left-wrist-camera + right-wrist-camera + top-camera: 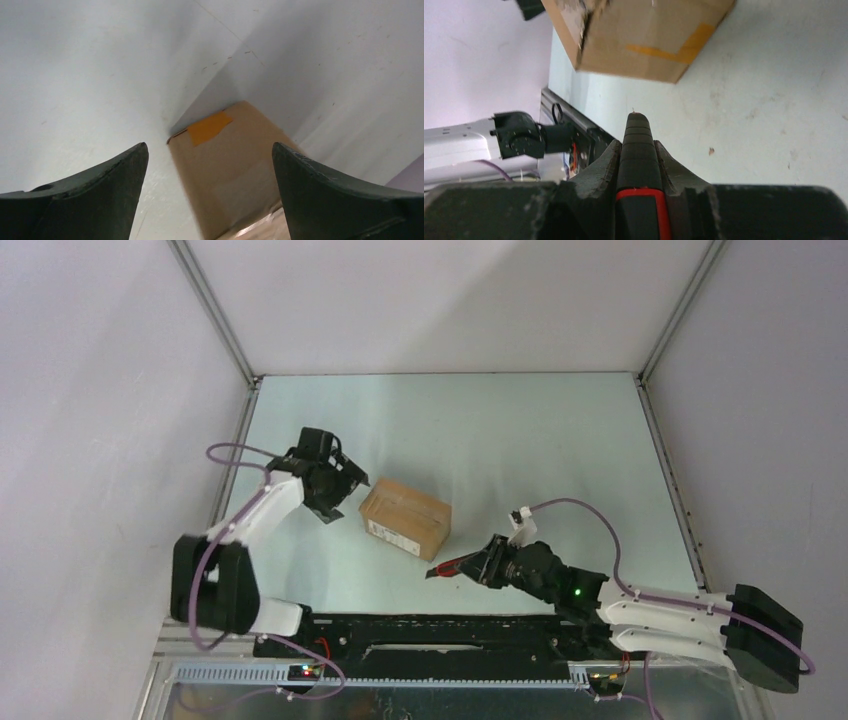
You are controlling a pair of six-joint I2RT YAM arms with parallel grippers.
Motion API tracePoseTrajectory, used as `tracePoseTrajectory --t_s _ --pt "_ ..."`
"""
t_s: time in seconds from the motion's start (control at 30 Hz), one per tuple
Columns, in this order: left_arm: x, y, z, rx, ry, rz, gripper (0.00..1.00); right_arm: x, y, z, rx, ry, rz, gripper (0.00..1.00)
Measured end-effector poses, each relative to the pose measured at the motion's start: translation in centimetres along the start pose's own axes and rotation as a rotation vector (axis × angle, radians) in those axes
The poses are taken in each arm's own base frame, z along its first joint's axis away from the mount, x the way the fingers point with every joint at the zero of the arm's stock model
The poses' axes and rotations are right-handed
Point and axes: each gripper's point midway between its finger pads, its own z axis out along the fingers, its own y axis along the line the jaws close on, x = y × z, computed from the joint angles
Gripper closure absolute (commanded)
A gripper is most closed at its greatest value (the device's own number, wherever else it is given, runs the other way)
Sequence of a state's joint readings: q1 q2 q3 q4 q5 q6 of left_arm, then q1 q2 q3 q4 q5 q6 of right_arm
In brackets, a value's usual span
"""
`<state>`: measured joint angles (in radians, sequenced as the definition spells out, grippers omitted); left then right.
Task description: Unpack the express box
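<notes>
Gaping wide w/ nothing held, L gripper sits just left of the express box. Box rests approx mid-table, btwn both arms, white label on near side. R gripper, right of box, is clamped on red/black utility knife, tip aimed at box, not touching.

In the left wrist view the express box is cut off by the lower edge; in the right wrist view, by the upper edge, one corner blurred. Its label cannot be read. The knife is flanked and partly hidden by the right pincer.
</notes>
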<state>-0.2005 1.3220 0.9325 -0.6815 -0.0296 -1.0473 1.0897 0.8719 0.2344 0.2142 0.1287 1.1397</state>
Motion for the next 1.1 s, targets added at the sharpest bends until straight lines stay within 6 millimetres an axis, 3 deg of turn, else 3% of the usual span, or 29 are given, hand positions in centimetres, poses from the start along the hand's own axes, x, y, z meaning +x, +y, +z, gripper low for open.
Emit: tracePoseTrajectory --t_s 0.13,0.3,0.37,0.53,0.7,0.93,1.1 --pt "-0.6 -1.7 3.2 0.006 0.09 0.013 0.01 -1.2 0.7 0.8 -0.01 -0.092 0.016 1.0" --pt "-3.7 -7.2 5.4 0.095 0.109 0.069 0.1 -1.0 0.5 1.9 0.003 -0.113 0.037 1.0" --pt "-3.9 -8.3 6.2 0.11 0.114 0.099 0.12 -0.8 0.2 2.3 0.011 -0.109 0.043 1.0" --pt "-0.8 -6.7 7.9 0.055 0.193 0.159 0.23 -2.4 -0.7 3.0 0.033 -0.143 0.072 1.0" --pt "3.2 -3.4 8.5 -0.008 0.272 0.187 0.24 -4.9 -1.9 3.1 0.062 -0.202 0.096 1.0" --pt "7.7 -0.8 5.4 0.011 0.284 0.213 0.25 -9.1 -4.0 3.0 0.109 -0.278 0.114 1.0" --pt "11.7 1.4 4.1 0.004 0.304 0.225 0.25 -12.4 -5.0 4.2 0.145 -0.304 0.115 1.0"
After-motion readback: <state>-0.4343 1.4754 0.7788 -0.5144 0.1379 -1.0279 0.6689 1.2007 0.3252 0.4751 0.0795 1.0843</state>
